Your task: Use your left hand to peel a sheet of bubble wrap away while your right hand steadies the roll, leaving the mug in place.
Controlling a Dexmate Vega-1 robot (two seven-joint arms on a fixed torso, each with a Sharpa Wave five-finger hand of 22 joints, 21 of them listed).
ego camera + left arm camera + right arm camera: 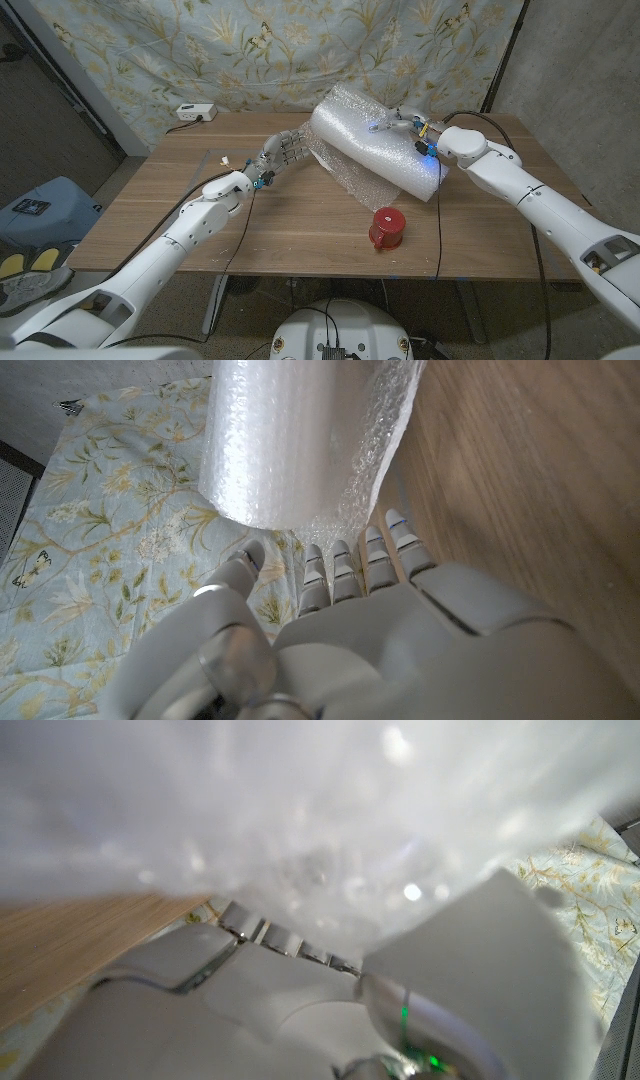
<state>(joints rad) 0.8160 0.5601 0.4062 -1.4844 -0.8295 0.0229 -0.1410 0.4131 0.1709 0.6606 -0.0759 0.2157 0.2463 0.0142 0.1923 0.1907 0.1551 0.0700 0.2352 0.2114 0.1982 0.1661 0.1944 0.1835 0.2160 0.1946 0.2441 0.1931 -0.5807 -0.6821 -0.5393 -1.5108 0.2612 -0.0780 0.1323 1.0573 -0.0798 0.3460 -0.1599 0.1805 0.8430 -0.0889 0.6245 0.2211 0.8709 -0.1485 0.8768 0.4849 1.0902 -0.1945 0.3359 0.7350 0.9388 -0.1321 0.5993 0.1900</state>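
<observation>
1. Here, we found the roll of bubble wrap (375, 140) lying slantwise across the far half of the wooden table (300, 225), with a loose sheet (345, 180) hanging from its underside onto the wood.
2. We found the left hand (283, 152) just beside the roll's left end, fingers (350, 565) straight and held side by side, tips near the sheet's edge but apart from it; it held nothing.
3. We found the right hand (410, 128) against the far right side of the roll. The right wrist view showed plastic pressed close over its fingers (280, 935), but we could not tell whether they gripped or only leaned on it.
4. We found the red mug (386, 228) standing on the table in front of the roll, near the sheet's lower fringe but not touching it.
5. Risk 1: if the left hand closed short of the edge, we judged it would pinch air or slide off the slick film.
6. Risk 2: if the right hand only leaned, we judged a pull would roll or drag the whole roll leftward instead of unwinding it.
7. Risk 3: we judged a low pull toward the robot could sweep the sheet into the mug and shift or tip it.
8. Risk 4: we judged a sharp tug could tear the thin film unevenly.
</observation>
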